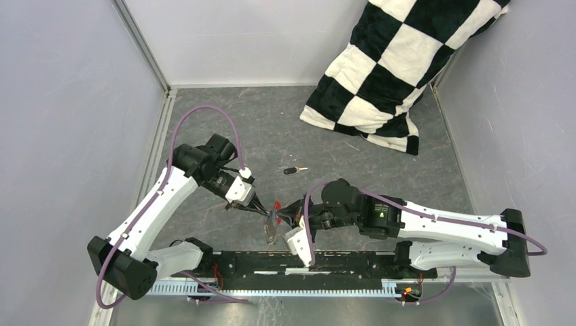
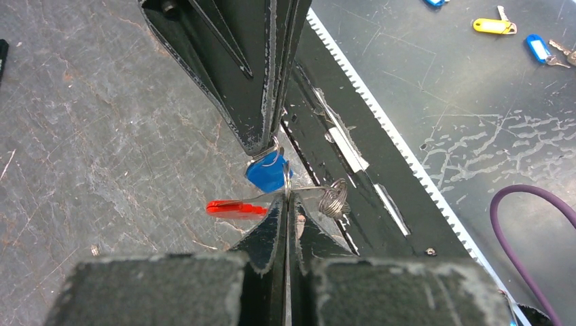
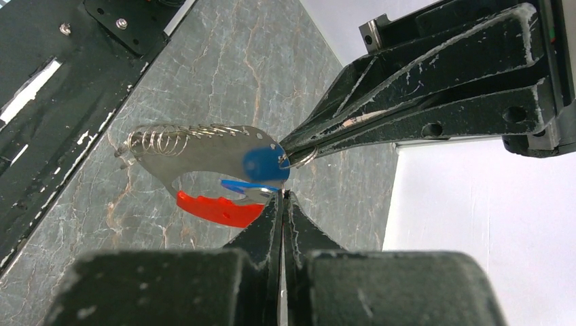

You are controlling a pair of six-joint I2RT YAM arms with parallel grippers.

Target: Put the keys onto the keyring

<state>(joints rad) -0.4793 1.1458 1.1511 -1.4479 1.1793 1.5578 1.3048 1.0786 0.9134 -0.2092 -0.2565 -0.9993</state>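
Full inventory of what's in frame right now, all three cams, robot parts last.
table: 1, grey slate, walled on three sides
rail: 1, black with white toothed strip, near edge
pillow: 1, black-and-white checked, far right corner
black-headed key: 1, black and silver, lying alone mid-table
blue-headed key: 1, blue, lifted off the table, front centre
keyring: 1, grey wire with red tag, same lifted cluster
coil spring: 1, silver, on that cluster
spare tags: 1 yellow, at least 2 blue, beyond the rail
arms: 2, white and black, near edge
cables: 2, purple, one per arm
left gripper: 1, black, jaws shut on keyring wire
right gripper: 1, black, jaws shut, apparently on blue-headed key
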